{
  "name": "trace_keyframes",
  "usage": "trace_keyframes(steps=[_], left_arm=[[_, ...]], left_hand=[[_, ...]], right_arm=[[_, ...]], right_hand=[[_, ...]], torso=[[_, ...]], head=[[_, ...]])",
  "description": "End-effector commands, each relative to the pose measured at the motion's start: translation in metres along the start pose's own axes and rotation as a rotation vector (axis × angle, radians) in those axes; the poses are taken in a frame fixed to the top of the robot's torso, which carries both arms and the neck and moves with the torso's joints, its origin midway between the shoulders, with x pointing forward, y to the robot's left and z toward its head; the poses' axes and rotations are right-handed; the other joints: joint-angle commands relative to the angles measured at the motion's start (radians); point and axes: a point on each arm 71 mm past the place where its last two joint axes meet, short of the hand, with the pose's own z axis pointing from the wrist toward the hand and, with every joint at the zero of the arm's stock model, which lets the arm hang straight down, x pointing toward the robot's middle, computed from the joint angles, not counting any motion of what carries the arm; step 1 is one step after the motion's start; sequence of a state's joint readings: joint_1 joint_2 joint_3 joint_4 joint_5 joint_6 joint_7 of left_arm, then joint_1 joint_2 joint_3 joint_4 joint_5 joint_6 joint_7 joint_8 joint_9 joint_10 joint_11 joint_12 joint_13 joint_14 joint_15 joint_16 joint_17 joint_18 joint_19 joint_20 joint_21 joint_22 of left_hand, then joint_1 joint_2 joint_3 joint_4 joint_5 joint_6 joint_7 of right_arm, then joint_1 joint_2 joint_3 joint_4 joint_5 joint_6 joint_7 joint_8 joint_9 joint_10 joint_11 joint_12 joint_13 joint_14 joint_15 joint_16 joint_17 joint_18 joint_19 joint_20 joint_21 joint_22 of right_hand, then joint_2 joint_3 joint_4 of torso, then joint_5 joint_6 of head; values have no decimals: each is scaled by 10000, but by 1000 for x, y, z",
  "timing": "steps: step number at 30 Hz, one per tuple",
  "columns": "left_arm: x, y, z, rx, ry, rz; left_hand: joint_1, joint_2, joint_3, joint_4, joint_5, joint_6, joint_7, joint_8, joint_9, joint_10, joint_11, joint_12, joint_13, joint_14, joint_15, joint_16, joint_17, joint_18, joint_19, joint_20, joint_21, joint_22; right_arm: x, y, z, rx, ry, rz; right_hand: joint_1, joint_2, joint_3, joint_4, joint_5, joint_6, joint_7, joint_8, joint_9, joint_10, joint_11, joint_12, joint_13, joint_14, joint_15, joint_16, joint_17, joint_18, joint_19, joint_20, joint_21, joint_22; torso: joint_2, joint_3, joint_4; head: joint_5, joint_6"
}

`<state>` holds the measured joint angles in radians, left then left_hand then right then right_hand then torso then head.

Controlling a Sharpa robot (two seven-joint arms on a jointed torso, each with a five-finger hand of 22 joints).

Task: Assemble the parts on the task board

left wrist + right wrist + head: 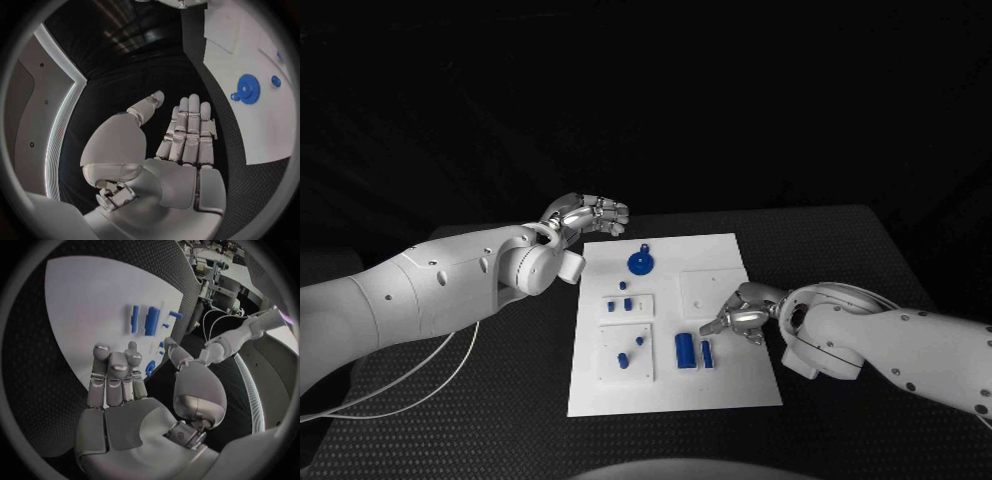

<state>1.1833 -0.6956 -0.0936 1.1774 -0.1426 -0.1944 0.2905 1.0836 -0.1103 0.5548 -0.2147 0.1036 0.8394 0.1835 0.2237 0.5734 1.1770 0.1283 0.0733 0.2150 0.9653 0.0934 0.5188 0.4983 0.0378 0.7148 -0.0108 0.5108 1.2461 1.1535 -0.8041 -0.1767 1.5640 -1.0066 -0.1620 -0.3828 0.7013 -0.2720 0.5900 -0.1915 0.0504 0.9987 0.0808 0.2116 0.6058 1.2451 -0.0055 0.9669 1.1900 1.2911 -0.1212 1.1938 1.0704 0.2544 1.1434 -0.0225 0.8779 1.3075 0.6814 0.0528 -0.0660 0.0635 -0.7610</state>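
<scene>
White and flat, the task board [733, 385] lay at the centre of the frame on the black table [473, 420]. Blue parts sat on it: a gear [640, 263] near its upper edge, small pegs [626, 302] mid-left, and a thick block [685, 350] beside a thin bar [708, 352] lower down. The left hand [589, 215] hovered off the board's upper-left corner, fingers partly bent, grasping nothing. The right hand [744, 314] hung over the board's right side, fingers loosely bent and empty.
</scene>
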Motion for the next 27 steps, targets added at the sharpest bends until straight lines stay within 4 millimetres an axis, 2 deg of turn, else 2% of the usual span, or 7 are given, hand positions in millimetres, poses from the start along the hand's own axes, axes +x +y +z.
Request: trace_keyframes(steps=[1,5,13,21,25,26,27], left_arm=[[1,-2,2,193,141,-97],[-7,-2,3,215,-13,-173],[-35,-20,14,634,-603,-362],[-50,-22,19,886,-1141,-921],[-51,-22,23,942,-1180,-1065],[-54,-20,21,600,-1375,-506],[-54,-19,21,602,-1378,-507]], left_hand=[[-77,12,-9,67,-39,-27,-5,55,-6,-45,-20,30,-14,53,10,-52,18,48,32,55,-50,12],[-85,20,-13,76,-46,-8,-14,70,-3,-27,-29,40,-11,50,11,-66,30,46,30,55,-58,20],[-117,4,-48,92,-185,32,-86,124,-9,-26,-56,29,-31,-286,98,-416,18,21,-106,123,-173,81],[-239,-90,-152,186,-474,-503,-250,-89,-207,-1283,-34,-103,-491,-1972,454,-1663,-313,-374,-1441,507,-1085,-21],[-254,-131,-196,278,-484,-648,-329,-119,-265,-1668,-77,-89,-722,-2246,485,-1878,-385,-378,-1654,592,-1290,-1],[-3373,1103,-5548,2147,-1036,-8394,-1835,-2237,-5734,-4669,-1283,-733,-2150,-9653,-934,-5188,-4983,-378,-7148,108,-5108,-3747],[-3446,1103,-5548,2147,-1036,-8394,-1835,-2237,-5734,-4747,-1283,-733,-2150,-9653,-934,-5188,-4983,-378,-7148,108,-5108,-3821]], right_arm=[[-28,7,6,-2049,-628,2241],[-65,3,19,-2767,-1514,3632],[-134,-7,44,-3445,-3409,5555],[-163,-16,52,-3813,-4224,7376],[-169,-18,53,-3937,-4332,7512],[-168,-20,53,-3215,-4484,6841],[-168,-20,53,-3220,-4487,6846]], right_hand=[[-39,605,-522,-381,199,-369,269,2,73,-230,-2,65,14,-135,99,-45,41,74,-227,-45,-100,39],[127,1459,-1075,-985,562,-438,299,-5,111,-411,25,53,-47,-293,103,-121,38,74,-386,4,-180,49],[872,1667,-1295,-896,753,-712,524,-126,84,-1746,273,-1070,-897,-1630,391,-1383,-629,-133,-1818,550,-1233,-246],[1193,1707,-794,-946,708,-1581,985,-397,-69,-3895,1549,-5782,-5816,-4755,2545,-6432,-3740,-1126,-5937,1798,-4602,-1792],[1263,1877,-848,-944,761,-1737,814,-361,-255,-3741,1586,-7116,-7765,-5114,2850,-7829,-4818,-1178,-6591,2093,-5290,-2252],[-7013,2720,-5900,1915,-504,-9987,-808,-2116,-6058,-12451,55,-9669,-11900,-12911,1212,-11938,-10704,-2544,-11434,225,-8779,-5457],[-7013,2720,-5900,1915,-504,-9987,-808,-2116,-6058,-12451,55,-9669,-11900,-12911,1212,-11938,-10704,-2544,-11434,225,-8779,-5578]], torso=[[-84,-40,-60],[-191,-87,-98],[-401,-90,-190],[-603,-22,-155],[-639,6,-130],[-576,-32,-158],[-581,-35,-153]], head=[[-19,286],[-71,776],[-104,1847],[-79,2398],[-81,2483],[-81,2402],[-84,2397]])
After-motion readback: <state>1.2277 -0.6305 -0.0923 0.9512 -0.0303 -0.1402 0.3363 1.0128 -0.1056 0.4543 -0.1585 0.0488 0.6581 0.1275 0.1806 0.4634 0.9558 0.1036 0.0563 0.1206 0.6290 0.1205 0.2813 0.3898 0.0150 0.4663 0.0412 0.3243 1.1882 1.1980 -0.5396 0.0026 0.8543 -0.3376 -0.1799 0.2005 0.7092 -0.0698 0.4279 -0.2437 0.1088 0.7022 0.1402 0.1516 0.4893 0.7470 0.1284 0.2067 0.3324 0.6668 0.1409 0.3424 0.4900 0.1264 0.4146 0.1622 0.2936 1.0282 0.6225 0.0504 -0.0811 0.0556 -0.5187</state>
